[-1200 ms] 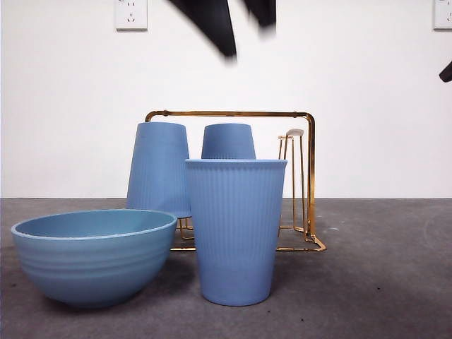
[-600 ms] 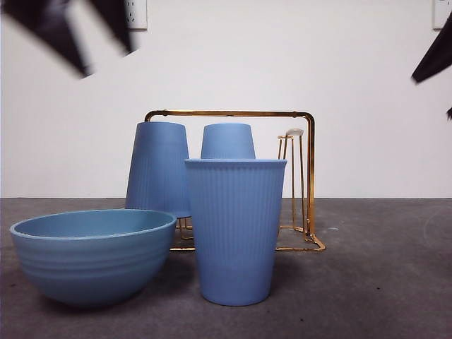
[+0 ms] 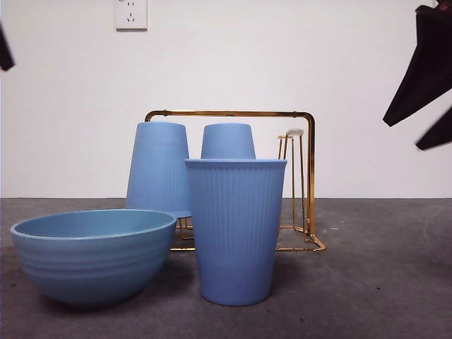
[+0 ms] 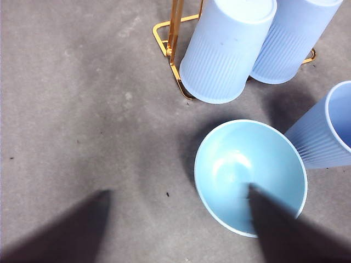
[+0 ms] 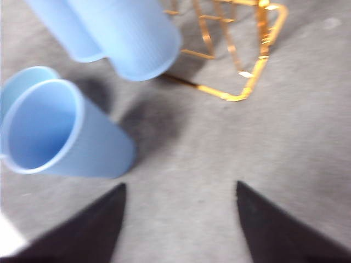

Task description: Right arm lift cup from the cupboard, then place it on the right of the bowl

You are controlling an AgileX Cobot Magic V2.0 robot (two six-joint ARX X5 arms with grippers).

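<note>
A periwinkle ribbed cup stands upright on the table just right of the teal-blue bowl. Two more cups hang upside down on the gold wire cupboard behind. My right gripper hangs open and empty at the upper right, well above the table. Its wrist view is blurred and shows the upright cup, the rack and its open jaws. My left gripper is open and empty, high above the bowl; only a black tip shows at the upper left.
The grey table stretches right of the upright cup and the rack. One bare prong stands at the rack's right end. A white wall with a socket lies behind.
The dark jaws that hung at the top centre have swept left to the top left corner. The other gripper has come further in at the upper right. Cups, bowl and rack have not moved.
</note>
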